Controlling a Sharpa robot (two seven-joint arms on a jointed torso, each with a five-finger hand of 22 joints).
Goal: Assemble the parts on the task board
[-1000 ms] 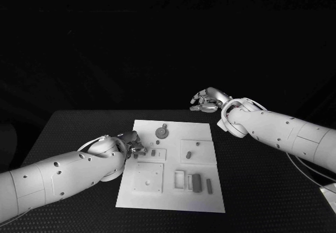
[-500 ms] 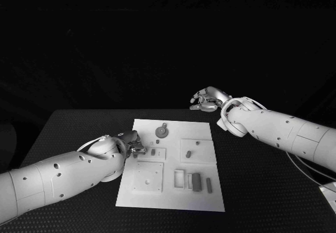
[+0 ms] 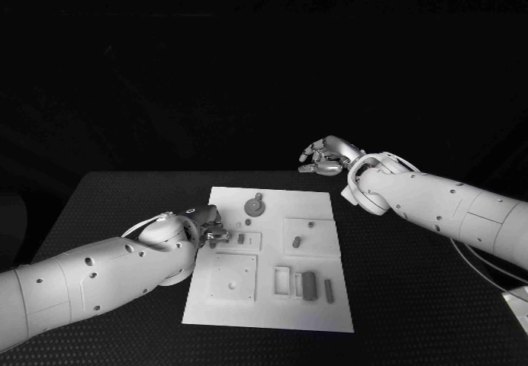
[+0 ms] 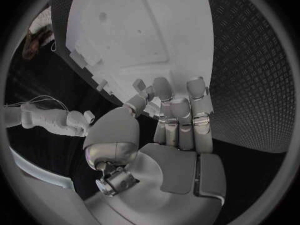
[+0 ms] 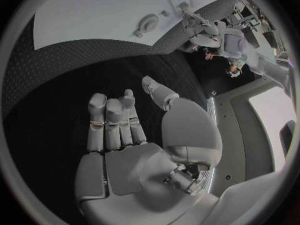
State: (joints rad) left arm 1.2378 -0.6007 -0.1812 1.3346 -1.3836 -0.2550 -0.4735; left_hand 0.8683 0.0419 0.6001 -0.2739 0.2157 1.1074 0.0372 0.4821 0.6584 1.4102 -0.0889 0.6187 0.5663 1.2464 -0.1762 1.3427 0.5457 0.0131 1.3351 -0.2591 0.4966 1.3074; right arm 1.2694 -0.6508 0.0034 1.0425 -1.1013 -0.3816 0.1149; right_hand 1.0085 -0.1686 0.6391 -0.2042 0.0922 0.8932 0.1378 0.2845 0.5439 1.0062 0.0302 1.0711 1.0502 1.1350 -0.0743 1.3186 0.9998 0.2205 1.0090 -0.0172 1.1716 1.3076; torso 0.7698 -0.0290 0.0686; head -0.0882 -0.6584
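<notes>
White task board flat in the middle of the black table, with small grey parts on it: a round one near the far edge, long narrow ones near the front right. Left hand low at the board's left edge, fingers side by side and bent over the edge; cannot tell whether pinching anything. Right hand raised beyond the board's far right corner, well apart from it, fingers loosely curled together, holding nothing.
</notes>
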